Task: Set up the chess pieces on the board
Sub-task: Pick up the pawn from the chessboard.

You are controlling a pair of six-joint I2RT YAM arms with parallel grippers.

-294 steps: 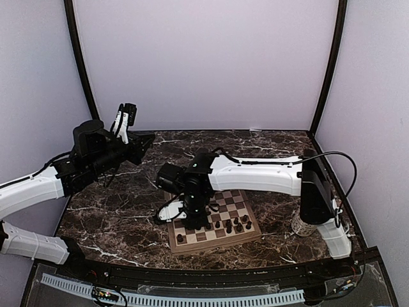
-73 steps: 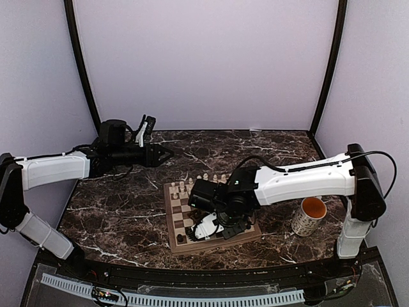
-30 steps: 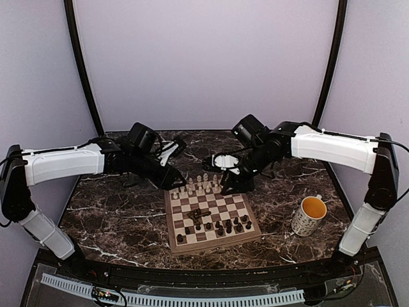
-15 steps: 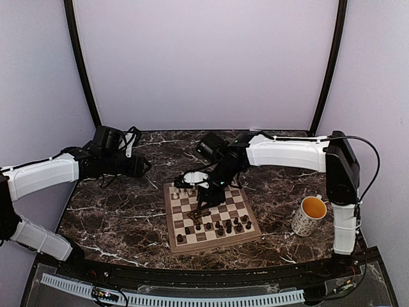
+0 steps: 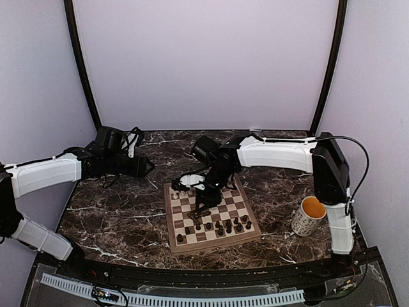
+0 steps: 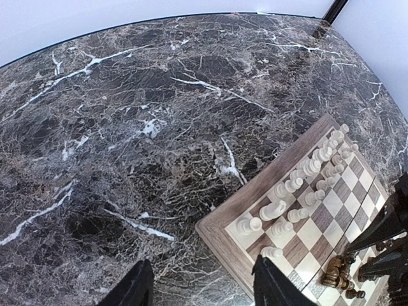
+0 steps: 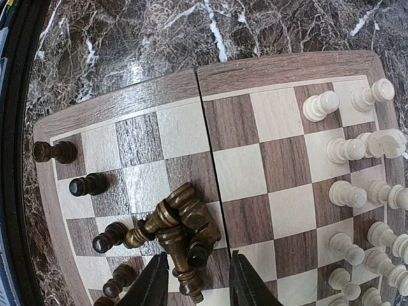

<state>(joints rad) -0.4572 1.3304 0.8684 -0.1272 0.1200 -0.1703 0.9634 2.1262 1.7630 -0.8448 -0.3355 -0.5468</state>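
Observation:
The board point(image 5: 215, 244) lies at the table's middle front. Cream chess pieces point(image 6: 299, 185) stand along its far rows. Dark ones point(image 5: 225, 226) stand along the near rows. A heap of fallen dark pieces point(image 7: 182, 226) lies near the board's middle. My right gripper point(image 7: 195, 282) hovers right over this heap, open, fingers on either side of its lower end, gripping nothing. In the top view that gripper point(image 5: 199, 207) points down at the board. My left gripper point(image 6: 204, 290) is open and empty over bare marble just left of the board's far-left corner point(image 6: 220, 231).
A speckled mug point(image 5: 308, 216) with an orange inside stands right of the board. Some dark pieces point(image 7: 70, 169) stand at the board's edge left of the heap. The marble table point(image 5: 115, 211) is enclosed by pale walls and dark corner posts.
The right arm swung from behind the board to over its middle and came down above the fallen dark pieces. The left arm pulled back leftward off the board's far edge.

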